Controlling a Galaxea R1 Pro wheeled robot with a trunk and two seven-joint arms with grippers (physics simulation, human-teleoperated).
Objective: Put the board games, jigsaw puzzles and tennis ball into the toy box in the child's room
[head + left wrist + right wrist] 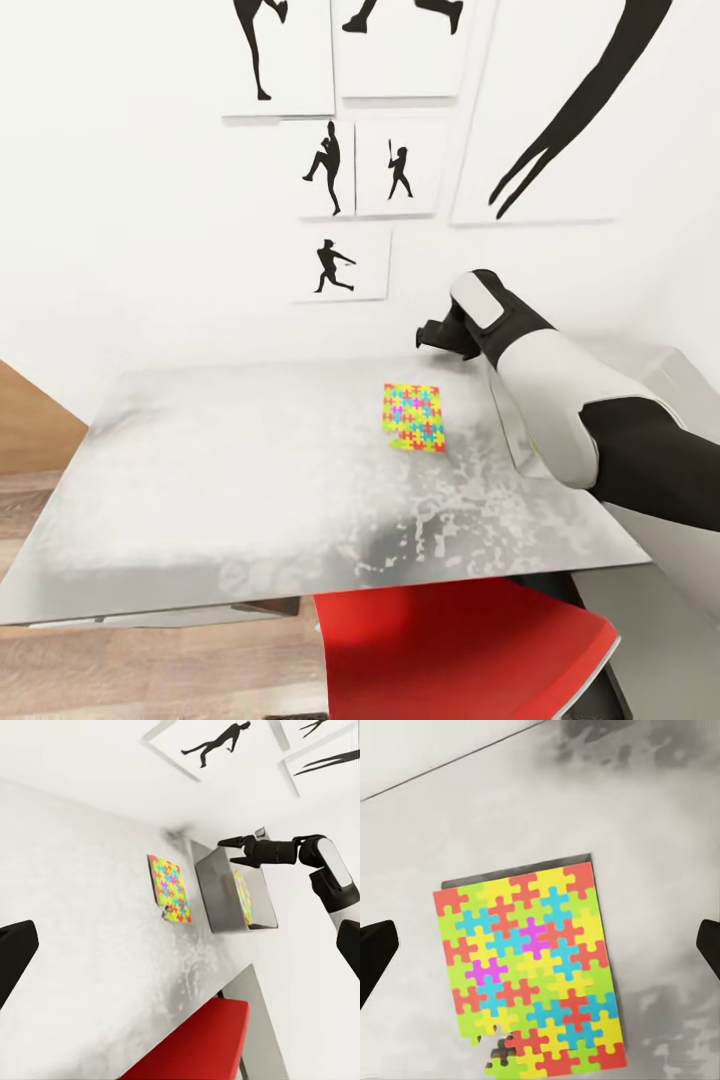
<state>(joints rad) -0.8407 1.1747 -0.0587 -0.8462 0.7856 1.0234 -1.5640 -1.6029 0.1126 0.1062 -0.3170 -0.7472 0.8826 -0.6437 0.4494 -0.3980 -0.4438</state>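
Head view, left to right. Wood plank floor [40, 500] at the far left, below a strip of wood panel. Long pale grey-white table [250, 500] spans most of the frame, its top mottled and bare on the left half. White wall behind carries black silhouette sport prints [330, 170], hung in a cluster above the table's middle.

One jigsaw puzzle [414, 417] lies flat on the table, right of centre, a multicolour square of yellow, green, pink and blue interlocking pieces, nothing touching it. Red chair seat [460, 650] sits under the table's near edge, below the puzzle.

Right arm [560, 400], white and black, reaches over the table's right end. Right gripper [437, 338] hovers above the far right part of the table, beyond the puzzle, jaws parted wide and holding nothing. Its wrist camera looks straight down on a jigsaw puzzle [531, 971] with both dark fingertips [375, 952] spread to the frame's edges, well clear of it.

Left wrist view: the toy box [225, 896], a deep grey open box with upright sides, stands just beside the table puzzle [169, 888]; a second jigsaw puzzle [241, 896] lies inside it, beneath the right gripper [241, 849]. Left gripper's dark fingertips [15, 956] sit far apart at the frame's edges, gripping nothing.
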